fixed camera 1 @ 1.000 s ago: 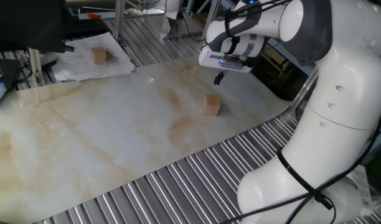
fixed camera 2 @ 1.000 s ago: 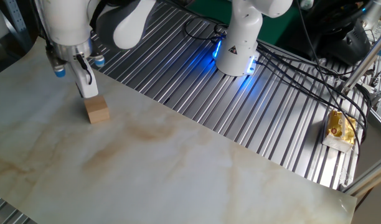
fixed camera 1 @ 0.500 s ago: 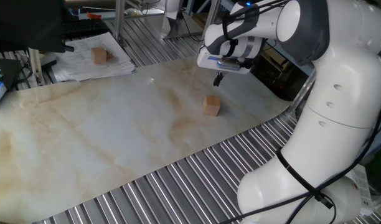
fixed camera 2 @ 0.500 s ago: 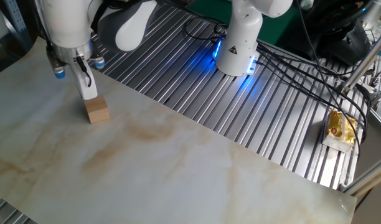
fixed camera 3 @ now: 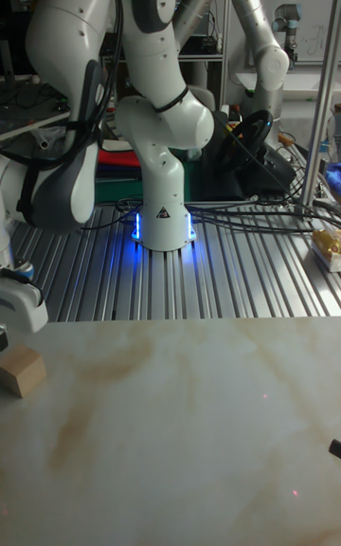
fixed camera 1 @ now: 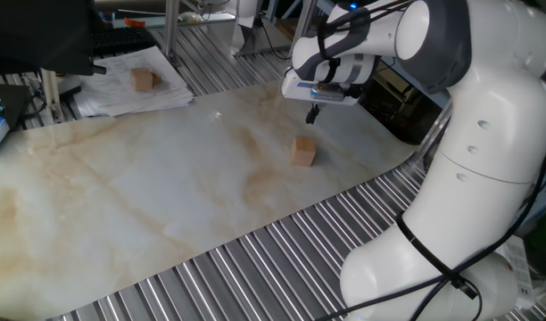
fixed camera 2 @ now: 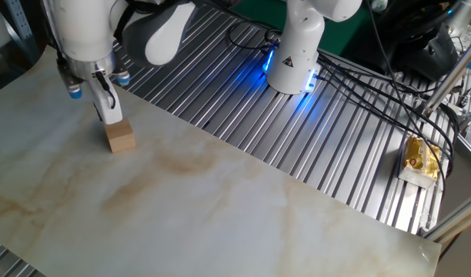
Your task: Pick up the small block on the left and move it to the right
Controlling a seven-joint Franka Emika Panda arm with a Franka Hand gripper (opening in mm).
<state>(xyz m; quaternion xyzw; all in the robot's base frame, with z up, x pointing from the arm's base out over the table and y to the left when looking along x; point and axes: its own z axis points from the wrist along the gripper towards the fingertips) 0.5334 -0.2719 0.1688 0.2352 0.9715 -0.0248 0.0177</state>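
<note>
Above the marbled table [fixed camera 1: 148,205], gripper [fixed camera 1: 314,113] hovers just over the small block [fixed camera 1: 303,151], not touching. Finger gap: none, shut. Block rests on the table. Approach step; next, descend and straddle it.

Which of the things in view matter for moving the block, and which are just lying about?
For the job:
small block on the marbled sheet
gripper, above the block, not holding it

Lying about:
darker cube on papers
yellow packet
</note>
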